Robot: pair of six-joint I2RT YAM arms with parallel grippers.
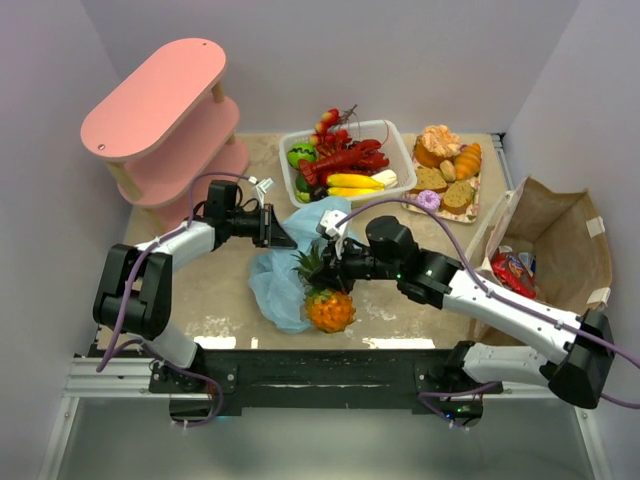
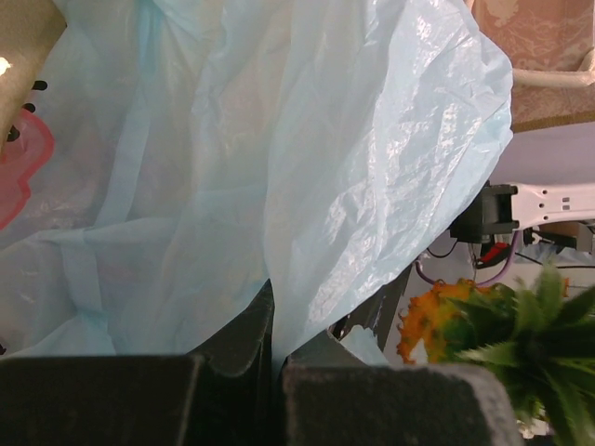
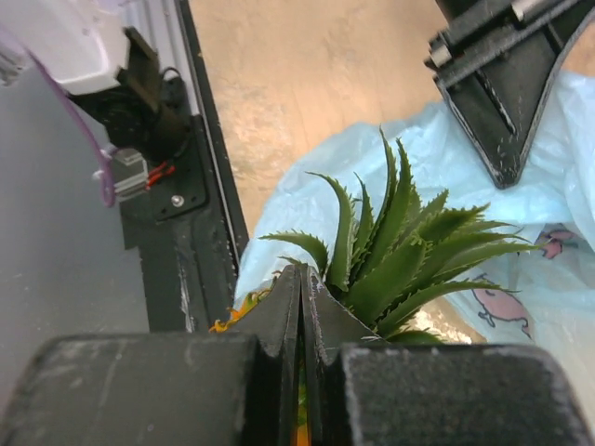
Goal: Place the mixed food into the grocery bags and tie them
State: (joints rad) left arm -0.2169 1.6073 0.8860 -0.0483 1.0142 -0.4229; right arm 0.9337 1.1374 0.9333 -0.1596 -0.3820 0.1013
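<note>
The thin light-blue bag (image 1: 278, 288) lies crumpled at the table's middle. My left gripper (image 1: 285, 228) is shut on its upper edge, and the plastic (image 2: 279, 167) fills the left wrist view above the closed jaws. An orange pineapple (image 1: 330, 310) hangs in the air over the bag's near right side. My right gripper (image 1: 326, 262) is shut on its green leaf crown (image 3: 409, 251), a sliver of leaf showing between the closed jaws. The brown paper bag (image 1: 565, 245) stands open at the right with a red snack packet (image 1: 512, 272) inside. A red lobster (image 1: 340, 160) and yellow bananas (image 1: 352, 183) lie in the white basket (image 1: 395, 140).
A tray of bread and pastries (image 1: 446, 172) sits right of the basket, with a purple doughnut (image 1: 428, 200) beside it. A pink three-tier shelf (image 1: 165, 110) stands at the back left. The black base rail (image 1: 330, 365) runs along the near edge.
</note>
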